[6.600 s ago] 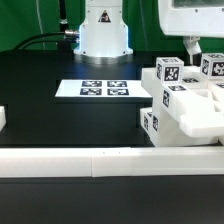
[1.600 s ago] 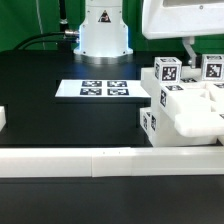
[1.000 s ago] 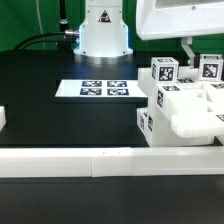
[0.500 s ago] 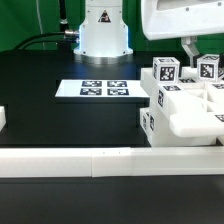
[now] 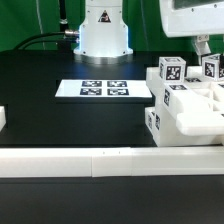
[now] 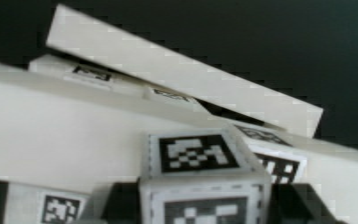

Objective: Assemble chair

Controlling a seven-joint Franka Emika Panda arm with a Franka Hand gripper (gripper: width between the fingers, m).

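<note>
The partly built white chair stands at the exterior view's right, chunky slabs with tagged square posts on top. My gripper comes down from above onto the far right tagged post. In the wrist view that post fills the gap between my dark fingers, so the gripper is shut on it. Behind it lie a large white slab and other tagged chair parts. A second tagged post stands free beside the held one.
The marker board lies flat in the middle of the black table. A long low white rail runs along the front. The robot base stands at the back. A small white part shows at the exterior view's left edge.
The whole chair assembly has shifted a little toward the exterior view's right since half a second ago. The marker board and rail have not moved.
</note>
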